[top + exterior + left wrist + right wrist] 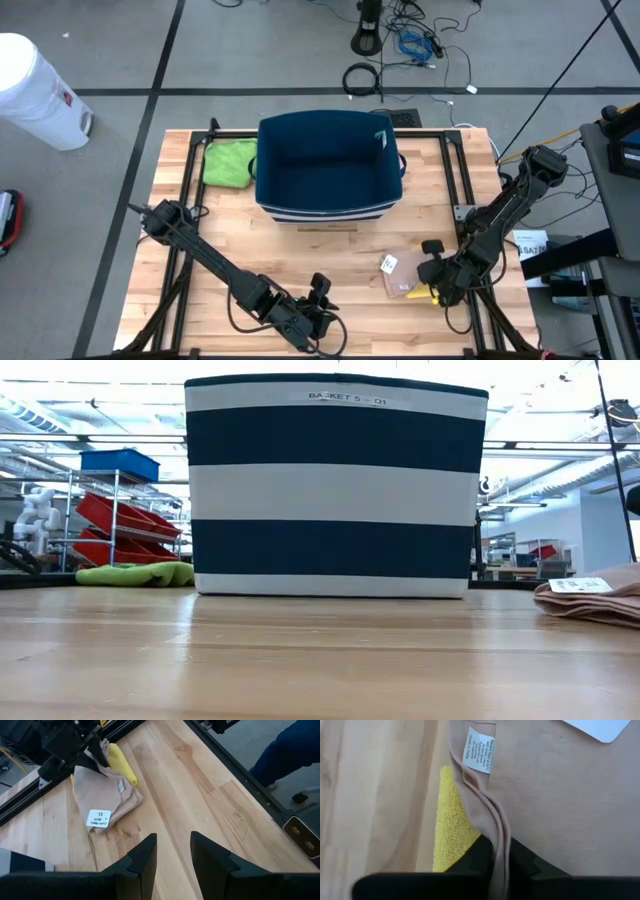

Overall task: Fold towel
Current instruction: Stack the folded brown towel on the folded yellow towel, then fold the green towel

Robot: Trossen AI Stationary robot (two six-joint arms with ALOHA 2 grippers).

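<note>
Currently your right tool [495, 851] is clenched on the folded beige cloth towel's [400, 277] edge, near the wooden tabletop's [330, 260] right front. Your left tool [172, 851], released, waits nearby. Next, judge a lift to spread it.

Three towels [400, 276], one basket [329, 165], two arms [215, 262].

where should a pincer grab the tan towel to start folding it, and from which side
Probably at the layered edge beside the sewn care label, where the tan towel has a raised lip over the yellow cloth. The towel's gripped edge is raised, so come in low from the right side of the table. The right pincer sits at that edge, its fingers closed on the fabric. The left pincer waits open.
</note>
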